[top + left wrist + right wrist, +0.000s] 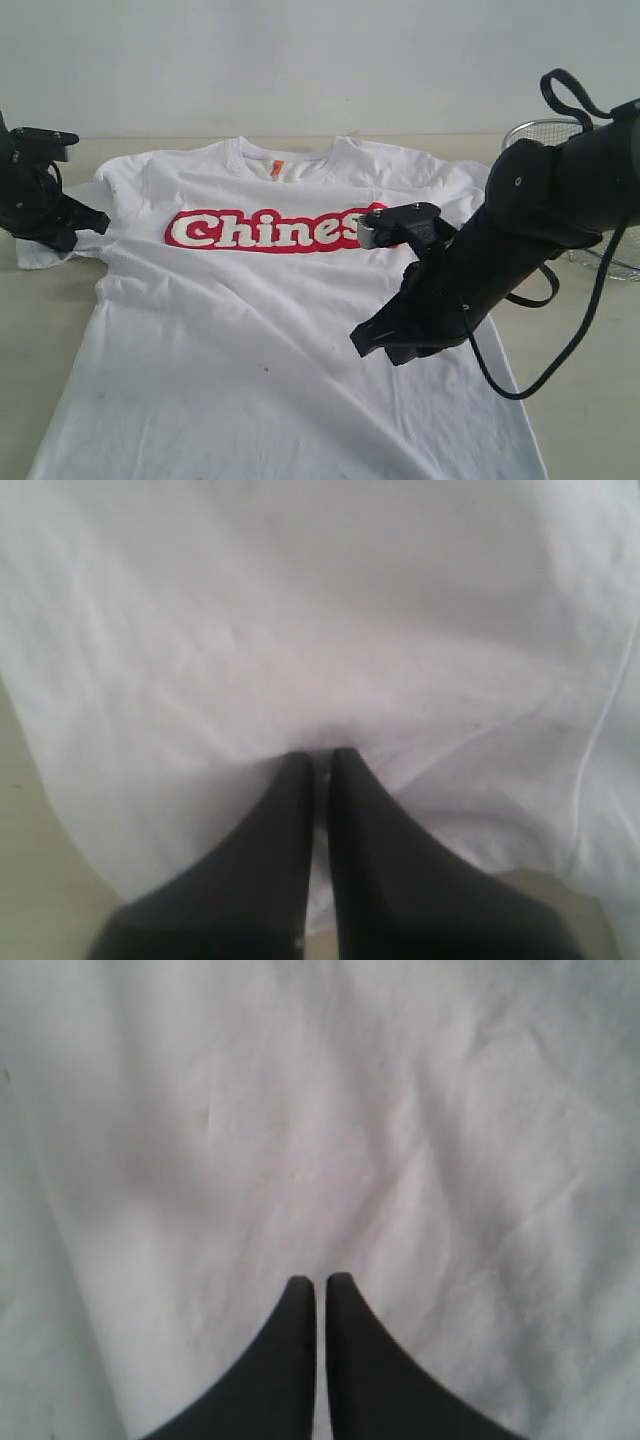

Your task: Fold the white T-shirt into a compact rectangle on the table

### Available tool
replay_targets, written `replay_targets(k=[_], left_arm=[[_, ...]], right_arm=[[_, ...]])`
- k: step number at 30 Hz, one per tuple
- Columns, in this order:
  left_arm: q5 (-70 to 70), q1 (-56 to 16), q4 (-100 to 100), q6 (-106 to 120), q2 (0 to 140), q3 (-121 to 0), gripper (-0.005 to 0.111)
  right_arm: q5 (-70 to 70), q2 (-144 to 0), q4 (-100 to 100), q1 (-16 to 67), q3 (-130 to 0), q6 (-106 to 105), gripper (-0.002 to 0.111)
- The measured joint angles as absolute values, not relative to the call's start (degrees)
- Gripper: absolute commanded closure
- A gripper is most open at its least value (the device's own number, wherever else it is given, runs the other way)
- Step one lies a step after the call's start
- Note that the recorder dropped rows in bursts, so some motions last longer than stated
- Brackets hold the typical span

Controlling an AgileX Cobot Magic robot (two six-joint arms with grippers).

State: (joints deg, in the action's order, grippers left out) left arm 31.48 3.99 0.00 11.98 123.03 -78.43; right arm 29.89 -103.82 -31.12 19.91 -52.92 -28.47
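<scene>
The white T-shirt (270, 330) lies front up and spread out on the table (590, 400). Its red-outlined lettering (260, 230) runs across the chest and the orange neck tag (277, 168) sits at the collar. My left gripper (95, 218) is at the shirt's left sleeve. In the left wrist view it (322, 752) is shut, with white cloth (300, 630) puckered at the tips and showing between the jaws. My right gripper (362, 342) hangs over the shirt's right middle. Its jaws (321, 1278) are shut, with flat cloth (300, 1110) beneath and nothing between them.
A round silver wire-mesh basket (540, 130) stands at the back right, behind the right arm. Bare beige table shows left of the shirt (40, 340) and under the left gripper (30, 880). A pale wall lies beyond the table's far edge.
</scene>
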Motion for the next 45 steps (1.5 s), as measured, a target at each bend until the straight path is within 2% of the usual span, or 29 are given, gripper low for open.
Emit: replay_targets(k=[15,24,34,38,45], left_arm=[[32.14,3.99,-0.98,11.64,122.46,-78.43,0.102],[39.33,3.99,-10.96,16.68,114.67,-77.33,0.102],[44.3,3.99,-25.97,27.18,102.39,-60.04,0.102],[47.3,-1.59,-27.12,29.07,96.69,-49.62,0.102],[46.93,-12.84,-27.45,29.0,96.25,-44.67,0.102]], right_arm=[[29.12,-103.82,-31.12,19.91,-52.92,-28.47,0.108],[28.32,-102.04,-31.12,19.91,-52.92,-28.37,0.108],[32.12,-95.63,-32.03,19.91,-52.92,-27.28,0.108],[34.48,-94.52,-33.9,19.91,-48.02,-27.05,0.108],[34.91,-94.05,-35.14,19.91,-38.16,-27.18,0.108]])
